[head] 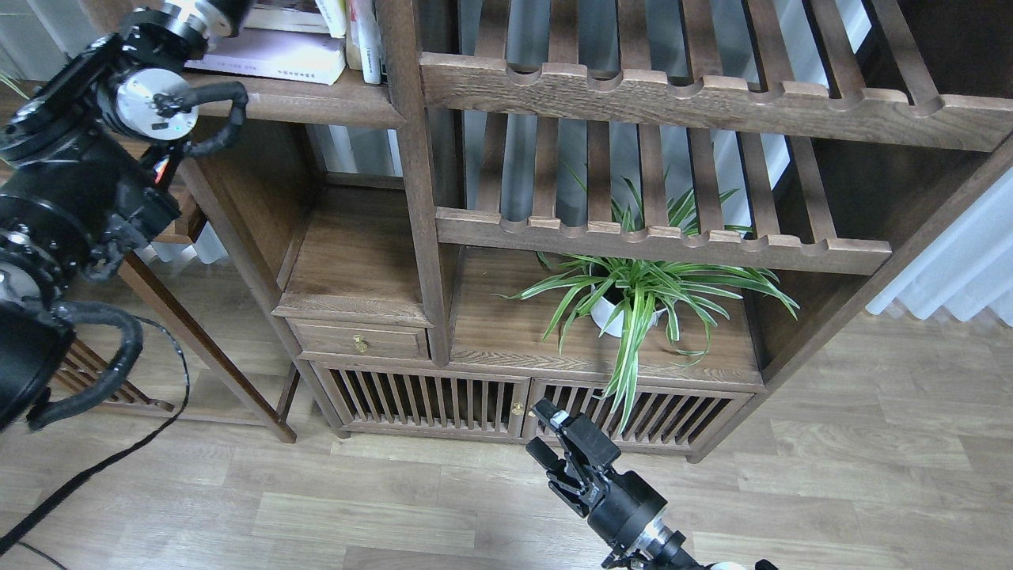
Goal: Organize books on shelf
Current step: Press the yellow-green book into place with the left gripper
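Right claw low above floor, fingers spread, gripping nothing — books well apart, up on shelf at top left. Left arm reaches toward books; left claw out of frame, state unknown.

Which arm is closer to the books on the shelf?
Left. It reaches up beside the books at the top left; its end effector runs out of view. The right end effector hangs low near the floor.
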You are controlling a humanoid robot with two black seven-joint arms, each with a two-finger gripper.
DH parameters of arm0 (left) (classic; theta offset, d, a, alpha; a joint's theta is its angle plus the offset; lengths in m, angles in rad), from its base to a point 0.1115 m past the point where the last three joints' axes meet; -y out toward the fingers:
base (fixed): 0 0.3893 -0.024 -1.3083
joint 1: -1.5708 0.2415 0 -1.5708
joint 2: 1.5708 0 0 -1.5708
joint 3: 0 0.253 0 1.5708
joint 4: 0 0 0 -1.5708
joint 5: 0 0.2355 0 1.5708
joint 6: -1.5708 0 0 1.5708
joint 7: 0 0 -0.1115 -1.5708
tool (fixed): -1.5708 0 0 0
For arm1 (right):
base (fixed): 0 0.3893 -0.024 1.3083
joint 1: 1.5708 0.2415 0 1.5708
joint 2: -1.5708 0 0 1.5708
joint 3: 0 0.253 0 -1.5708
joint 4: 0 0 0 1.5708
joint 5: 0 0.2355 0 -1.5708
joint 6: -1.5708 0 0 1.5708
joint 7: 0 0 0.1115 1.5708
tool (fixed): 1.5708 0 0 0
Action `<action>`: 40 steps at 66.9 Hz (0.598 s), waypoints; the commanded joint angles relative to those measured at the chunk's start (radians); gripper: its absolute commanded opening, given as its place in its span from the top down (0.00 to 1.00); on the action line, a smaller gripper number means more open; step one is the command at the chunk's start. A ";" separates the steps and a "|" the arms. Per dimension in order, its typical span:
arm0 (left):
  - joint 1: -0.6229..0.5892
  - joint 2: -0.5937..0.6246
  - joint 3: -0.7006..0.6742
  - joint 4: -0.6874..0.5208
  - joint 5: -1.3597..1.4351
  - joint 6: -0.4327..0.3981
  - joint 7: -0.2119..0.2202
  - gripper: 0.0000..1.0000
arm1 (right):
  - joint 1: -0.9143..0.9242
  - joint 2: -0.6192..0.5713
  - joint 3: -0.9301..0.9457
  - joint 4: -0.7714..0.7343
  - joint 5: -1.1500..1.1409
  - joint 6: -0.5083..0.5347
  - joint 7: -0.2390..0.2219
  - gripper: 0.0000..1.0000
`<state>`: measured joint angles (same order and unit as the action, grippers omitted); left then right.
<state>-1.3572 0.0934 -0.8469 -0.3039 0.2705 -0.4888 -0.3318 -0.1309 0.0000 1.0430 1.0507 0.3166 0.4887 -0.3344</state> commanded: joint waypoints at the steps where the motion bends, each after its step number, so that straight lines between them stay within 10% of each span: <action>1: 0.000 -0.012 -0.006 -0.011 -0.017 0.000 -0.036 0.23 | -0.007 0.000 0.000 0.003 -0.001 0.000 0.000 0.01; 12: 0.012 -0.020 -0.017 -0.026 -0.114 0.000 -0.099 0.17 | -0.010 0.000 0.000 0.005 -0.001 0.000 0.000 0.01; 40: 0.182 -0.020 -0.103 -0.274 -0.231 0.000 -0.102 0.05 | -0.012 0.000 0.003 0.005 0.001 0.000 0.000 0.01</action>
<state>-1.2523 0.0689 -0.9116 -0.4831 0.0450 -0.4888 -0.4379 -0.1428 -0.0001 1.0431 1.0555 0.3174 0.4887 -0.3345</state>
